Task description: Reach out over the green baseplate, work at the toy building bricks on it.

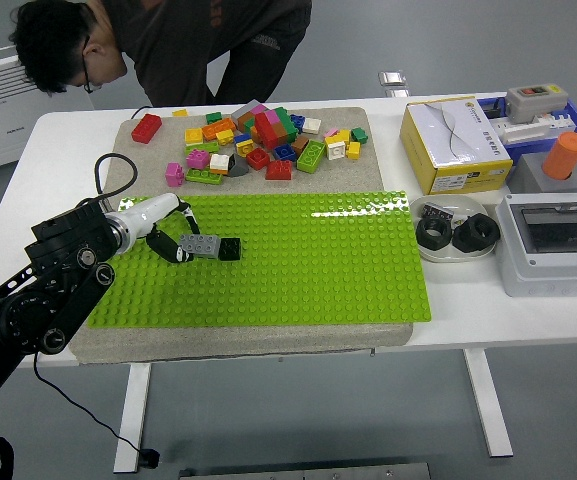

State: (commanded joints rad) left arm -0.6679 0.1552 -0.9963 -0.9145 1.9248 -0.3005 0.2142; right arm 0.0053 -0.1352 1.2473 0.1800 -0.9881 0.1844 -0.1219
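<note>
The green baseplate (298, 260) lies on a grey mat across the middle of the table. On its left part sit a grey brick (200, 244) and a black brick (229, 249), joined side by side. My left hand (173, 235) reaches in from the left, and its dark fingers (171, 249) close around the grey brick's left end. A pile of coloured loose bricks (258, 140) lies on the mat behind the baseplate. The right arm does not show.
A person leans over the table's far left edge (118, 45). A yellow-and-white box (453, 145), a dish with black rings (456, 235), a grey enclosure (558, 245) and an orange cylinder (566, 155) stand at the right. A red brick (146, 127) lies apart at the mat's back left.
</note>
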